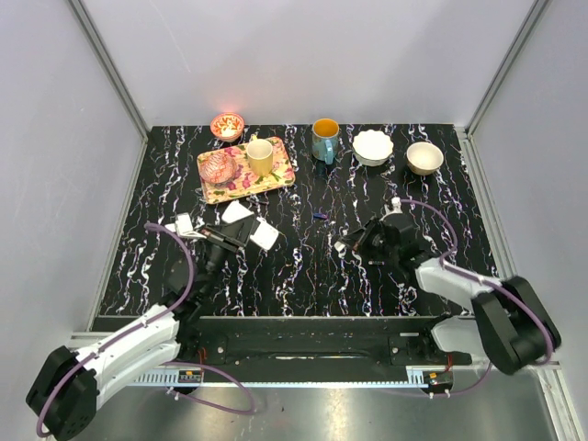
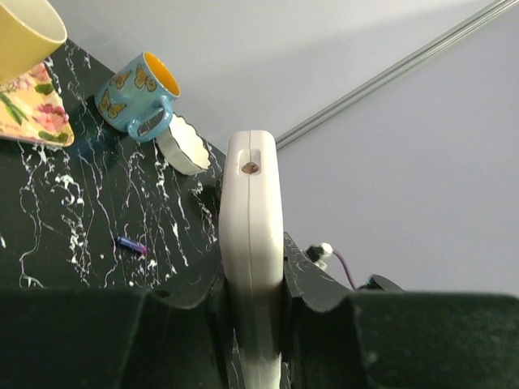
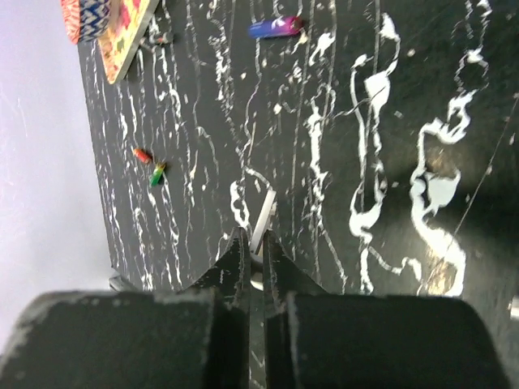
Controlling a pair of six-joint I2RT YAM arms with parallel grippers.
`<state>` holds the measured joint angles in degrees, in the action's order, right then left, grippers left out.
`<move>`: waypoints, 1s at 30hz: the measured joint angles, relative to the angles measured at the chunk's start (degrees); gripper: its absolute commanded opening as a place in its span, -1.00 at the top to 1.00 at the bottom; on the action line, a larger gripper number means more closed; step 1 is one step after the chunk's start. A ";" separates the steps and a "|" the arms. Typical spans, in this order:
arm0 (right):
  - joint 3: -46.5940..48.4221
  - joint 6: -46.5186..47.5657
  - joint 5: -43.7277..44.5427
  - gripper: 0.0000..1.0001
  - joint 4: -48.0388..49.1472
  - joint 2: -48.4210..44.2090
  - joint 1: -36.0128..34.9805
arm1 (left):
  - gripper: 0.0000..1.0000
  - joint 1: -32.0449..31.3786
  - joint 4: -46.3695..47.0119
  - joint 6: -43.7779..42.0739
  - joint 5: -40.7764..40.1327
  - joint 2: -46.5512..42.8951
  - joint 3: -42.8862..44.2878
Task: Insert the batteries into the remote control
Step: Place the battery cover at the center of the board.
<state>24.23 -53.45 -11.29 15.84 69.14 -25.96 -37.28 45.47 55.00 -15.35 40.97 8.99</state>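
My left gripper [image 2: 251,275] is shut on the white remote control [image 2: 250,219], held edge-on and pointing up and away from the fingers. In the top view this gripper [image 1: 223,241] is at the left-middle of the table. A purplish battery [image 1: 319,217] lies on the table centre and also shows in the left wrist view [image 2: 131,245] and the right wrist view [image 3: 276,27]. A red battery [image 3: 143,154] and a green battery [image 3: 157,173] lie together further left. My right gripper [image 1: 349,245] is low over the table, its tips [image 3: 253,241] shut on a thin white cover piece [image 3: 264,215].
A flowered tray [image 1: 276,177] with a yellow cup [image 1: 260,156] and a pink object stands at the back left, with a small bowl [image 1: 227,125] behind it. A blue mug [image 1: 324,140] and two bowls [image 1: 373,147] [image 1: 424,157] line the back. The white parts by the left gripper are the held remote.
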 measured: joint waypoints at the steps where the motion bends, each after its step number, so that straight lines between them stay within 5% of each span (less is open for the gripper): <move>1: 0.00 -0.04 0.15 1.00 1.53 1.90 0.55 | 1.00 0.00 -0.17 0.24 0.09 -0.55 -0.46; 14: 6.80 -3.02 -0.37 0.96 15.21 26.03 6.64 | 1.00 0.00 -3.41 2.23 0.28 -7.06 -3.50; 16: 7.06 -3.30 -0.39 0.82 15.41 26.45 7.02 | 1.00 0.00 -3.80 2.29 0.31 -7.63 -3.89; 21: 7.04 -3.19 -0.35 0.10 12.94 26.40 7.28 | 1.00 0.00 -4.90 2.47 0.24 -8.50 -3.98; 30: 6.86 -3.19 -1.46 -0.28 9.92 23.63 7.28 | 1.00 0.00 -5.05 2.73 0.17 -7.43 -3.98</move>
<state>31.09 -56.64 -12.75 25.76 92.77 -18.68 -37.28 40.42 57.74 -15.18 33.54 5.02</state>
